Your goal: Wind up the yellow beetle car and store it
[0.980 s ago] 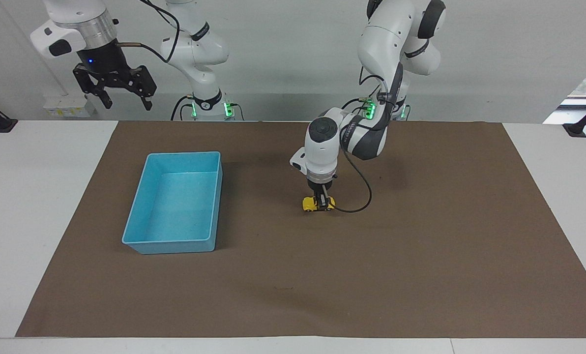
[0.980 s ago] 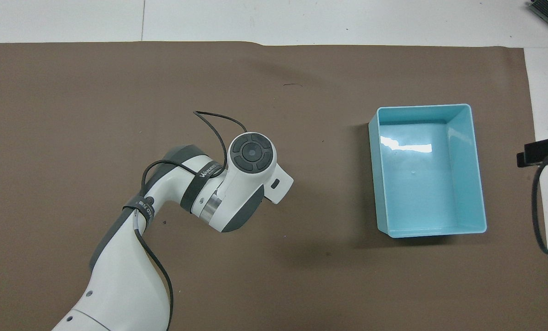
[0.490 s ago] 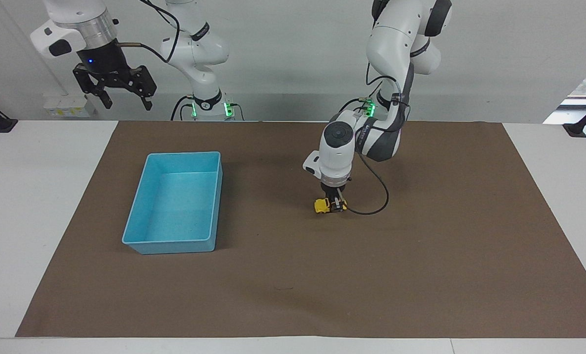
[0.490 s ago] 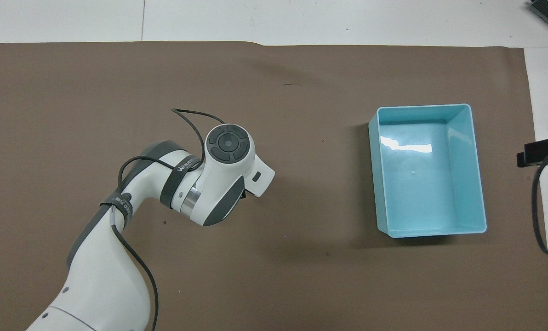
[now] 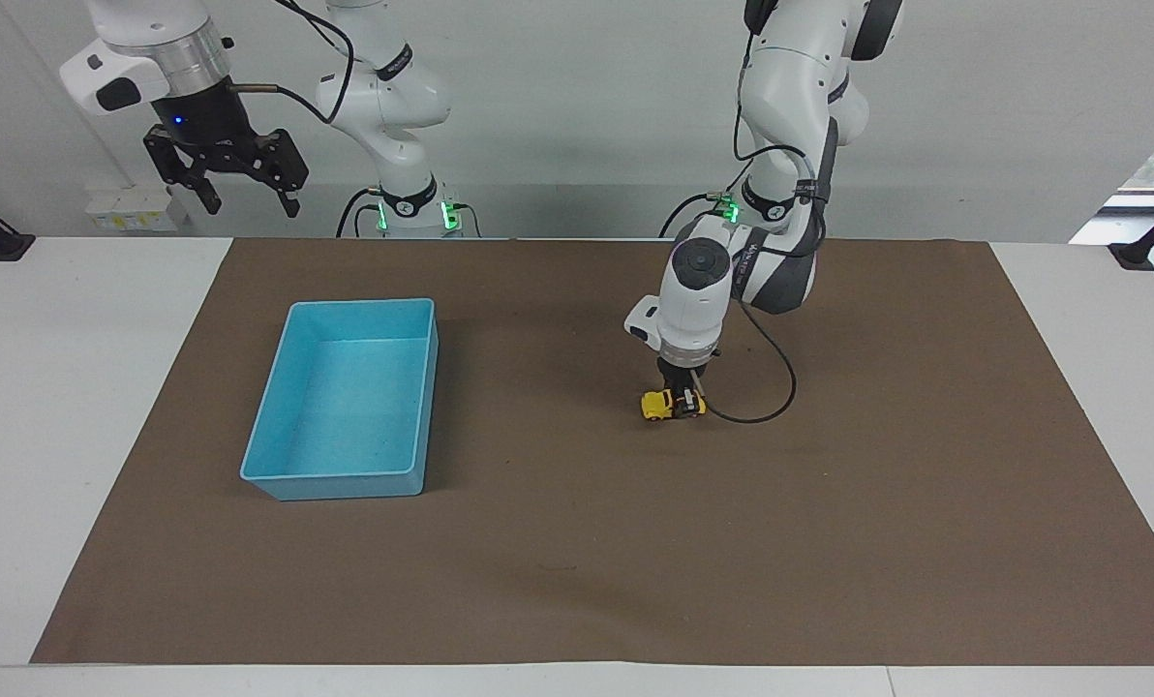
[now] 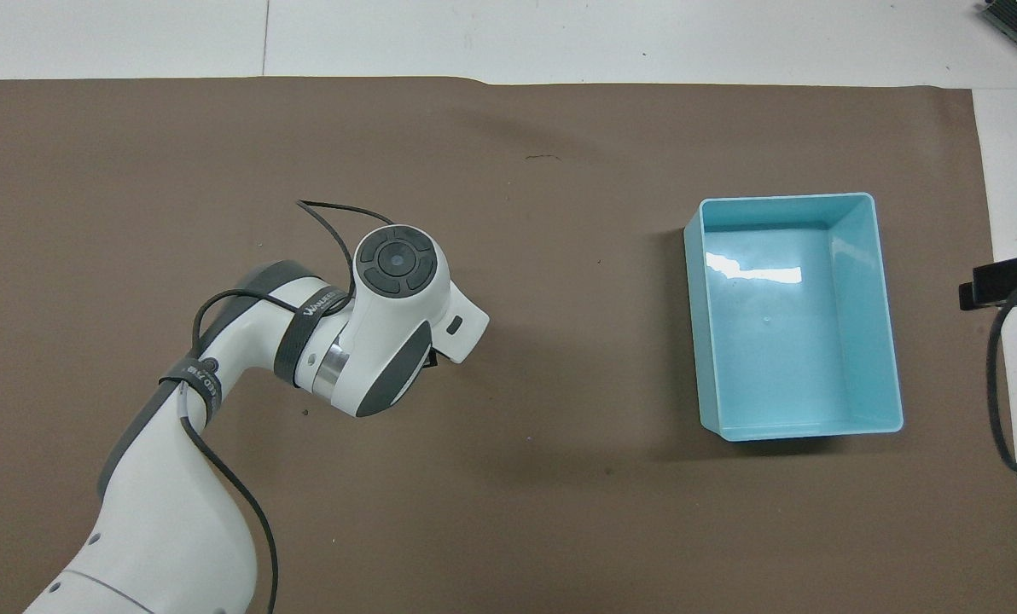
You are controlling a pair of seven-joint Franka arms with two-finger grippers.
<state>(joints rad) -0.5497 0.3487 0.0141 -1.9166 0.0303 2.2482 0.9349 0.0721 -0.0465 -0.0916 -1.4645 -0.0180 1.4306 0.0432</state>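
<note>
The tiny yellow beetle car (image 5: 656, 405) sits on the brown mat with its wheels on the mat. My left gripper (image 5: 683, 399) points straight down and is shut on the car. In the overhead view the left arm's wrist (image 6: 389, 320) hides the car and the gripper. My right gripper (image 5: 238, 184) is open and empty, and it waits high in the air near the right arm's base. The blue bin (image 5: 277, 479) stands empty toward the right arm's end of the table; it also shows in the overhead view (image 6: 892, 341).
A brown mat (image 5: 577, 561) covers most of the white table. A black cable (image 5: 771, 397) loops from the left wrist down beside the car. A black clamp (image 6: 1003, 281) shows at the table's edge past the bin.
My left gripper has dragged the car along the mat toward the left arm's end of the table, away from the bin. The right arm has not moved.
</note>
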